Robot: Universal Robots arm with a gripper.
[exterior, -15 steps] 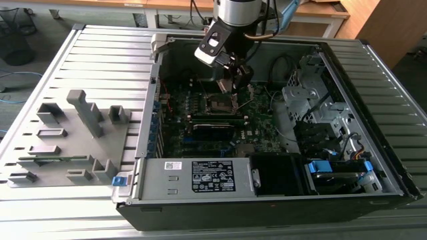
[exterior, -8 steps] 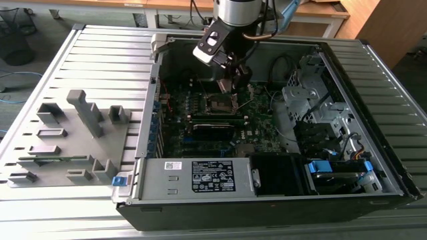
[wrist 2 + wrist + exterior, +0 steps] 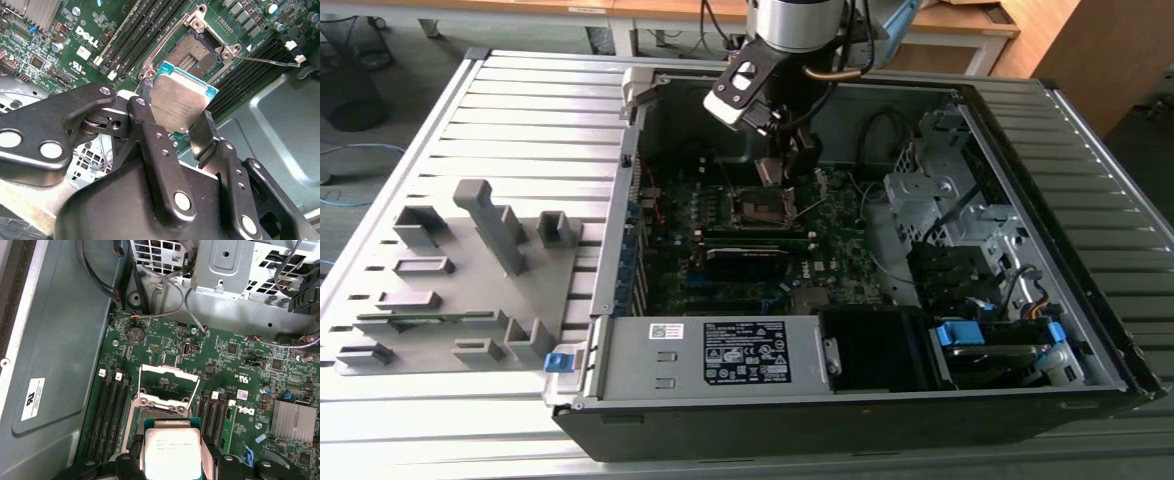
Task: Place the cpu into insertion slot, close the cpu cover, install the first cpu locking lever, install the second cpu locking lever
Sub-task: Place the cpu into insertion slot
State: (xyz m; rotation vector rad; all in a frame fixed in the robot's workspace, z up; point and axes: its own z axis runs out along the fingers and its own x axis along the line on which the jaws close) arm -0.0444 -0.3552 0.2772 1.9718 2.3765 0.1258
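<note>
My gripper hangs inside the open computer case, just above the motherboard. It is shut on the cpu, a flat square chip with a silver-grey top, pinched at two opposite edges by the black fingers. In the first wrist view the cpu sits between the fingertips, a little short of the open insertion slot. The slot shows its bare contact field. The cpu cover stands flipped open on the slot's far side. A thin locking lever sticks out sideways, unlatched.
Black memory slots flank the socket on both sides. A finned heatsink and a metal drive cage with cables are nearby. The power supply fills the case front. A grey parts fixture lies at the exterior view's left.
</note>
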